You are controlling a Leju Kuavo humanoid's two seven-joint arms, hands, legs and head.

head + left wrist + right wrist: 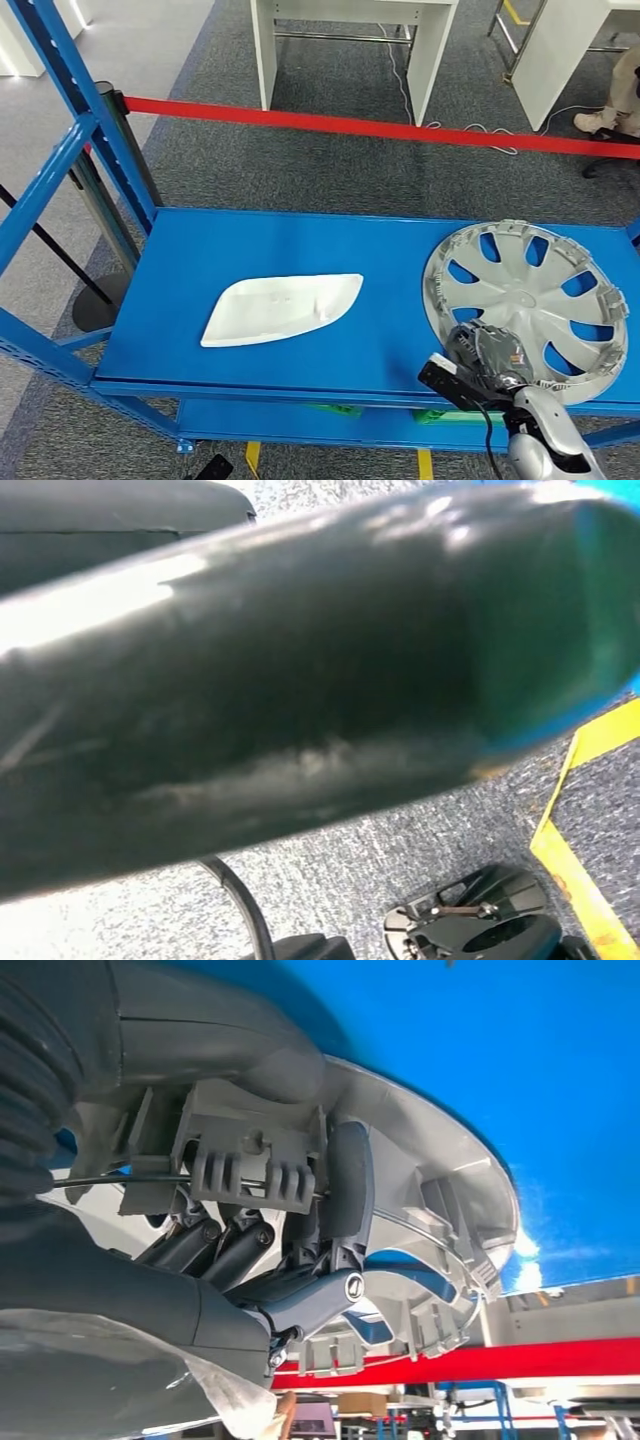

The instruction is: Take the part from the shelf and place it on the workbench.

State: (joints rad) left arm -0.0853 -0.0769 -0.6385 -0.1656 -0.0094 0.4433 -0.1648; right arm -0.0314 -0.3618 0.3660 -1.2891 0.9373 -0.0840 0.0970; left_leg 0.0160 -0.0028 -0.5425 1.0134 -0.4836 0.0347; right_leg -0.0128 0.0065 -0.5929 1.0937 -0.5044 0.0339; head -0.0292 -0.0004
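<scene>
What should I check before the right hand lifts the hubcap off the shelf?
1. Right hand at the near rim of the silver hubcap: ok.
2. Fingers wrapped over the rim: ok in the right wrist view; firmness of grip cannot tell.
3. Hubcap lying flat on the blue shelf, not yet lifted: ok.
4. White part lies well apart from the hubcap, out of the lift path: ok.
5. Red barrier tape runs behind the shelf, beyond the hubcap: ok.
6. Left hand state: cannot tell; the left wrist view is blurred.
</scene>
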